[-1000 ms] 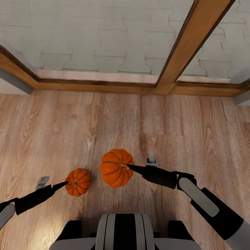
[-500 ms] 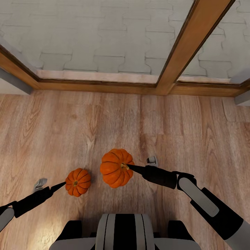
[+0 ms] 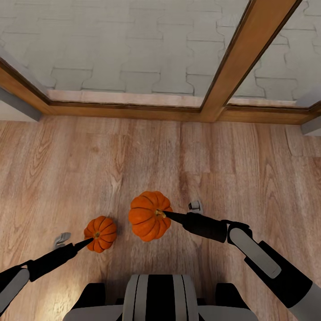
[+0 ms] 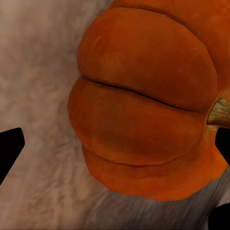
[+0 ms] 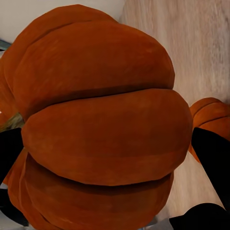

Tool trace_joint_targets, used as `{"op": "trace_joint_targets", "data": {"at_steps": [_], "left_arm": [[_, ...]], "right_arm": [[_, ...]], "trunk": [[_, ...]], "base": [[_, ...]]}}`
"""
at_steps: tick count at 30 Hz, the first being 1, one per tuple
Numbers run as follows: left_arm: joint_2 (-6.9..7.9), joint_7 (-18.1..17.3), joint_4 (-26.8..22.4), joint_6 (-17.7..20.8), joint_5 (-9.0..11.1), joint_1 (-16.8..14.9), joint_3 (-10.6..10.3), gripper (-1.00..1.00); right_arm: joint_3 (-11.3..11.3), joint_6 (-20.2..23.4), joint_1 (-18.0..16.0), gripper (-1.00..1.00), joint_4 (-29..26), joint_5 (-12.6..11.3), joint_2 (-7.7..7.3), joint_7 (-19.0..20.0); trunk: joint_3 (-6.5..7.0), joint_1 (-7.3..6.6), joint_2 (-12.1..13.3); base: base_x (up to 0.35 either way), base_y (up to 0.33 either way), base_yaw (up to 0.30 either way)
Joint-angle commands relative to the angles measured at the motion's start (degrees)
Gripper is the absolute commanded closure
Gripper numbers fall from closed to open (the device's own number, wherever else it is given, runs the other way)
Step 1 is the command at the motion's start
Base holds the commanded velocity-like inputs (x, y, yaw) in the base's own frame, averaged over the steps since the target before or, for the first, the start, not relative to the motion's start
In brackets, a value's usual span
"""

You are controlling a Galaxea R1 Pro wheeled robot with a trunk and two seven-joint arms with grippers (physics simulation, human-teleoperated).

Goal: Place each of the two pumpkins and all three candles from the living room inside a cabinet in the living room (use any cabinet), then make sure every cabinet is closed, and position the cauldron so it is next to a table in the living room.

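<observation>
Head view, near to far. Closest: robot trunk (image 3: 156, 296), black and white, low at centre. Just beyond, two dark arms reaching forward over the wood floor (image 3: 223, 160).

Right tool (image 3: 161, 214) pinching the larger-looking pumpkin (image 3: 149, 215), apparently lifted clear of the floor, fingertips at its stem. Right wrist view: that pumpkin (image 5: 103, 129) held between two dark fingers (image 5: 211, 153), one either side, pressing its ribs; second pumpkin (image 5: 211, 122) visible past it, lower, on the floor.

Left tool (image 3: 89, 241) low, tip past the near-left edge of the smaller-looking pumpkin (image 3: 100, 233), close to its stem, which sits on the floor just left of the held one. Left wrist view: jaws spread, one finger (image 4: 9, 151) well clear on bare floor, the other at the stem side; pumpkin (image 4: 143, 105) off-centre between them, not yet gripped.

Key relation: floor pumpkin straight ahead of the left tool and slightly toward the robot's right; stem pointing up, so body squat and round with no long axis to favour. Left arm clearly nearer; right arm already loaded. Likely need: small shift to centre the pumpkin, then squeeze.

Farthest: wooden door frame (image 3: 232, 58) with glass, grey paving outside.
</observation>
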Motion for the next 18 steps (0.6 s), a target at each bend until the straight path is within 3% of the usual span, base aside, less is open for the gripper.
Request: {"op": "trace_joint_targets", "data": {"at_steps": [1, 18], "left_arm": [[-0.01, 0.03, 0.01, 0.44, 0.57, -0.02, -0.11, -1.0], [-0.14, 0.08, 0.01, 0.38, 0.44, -0.02, 0.07, -1.0]], "right_arm": [[0.08, 0.26, -0.04, 1.0, -0.01, -0.53, -0.04, 0.0], [0.08, 0.26, -0.05, 1.0, 0.08, -0.53, 0.18, -0.78]], "trunk": [[-0.03, -0.01, -0.01], [-0.03, -0.01, -0.01]], "base": [[0.0, 0.0, 0.0], [0.031, 0.0, 0.0]]}}
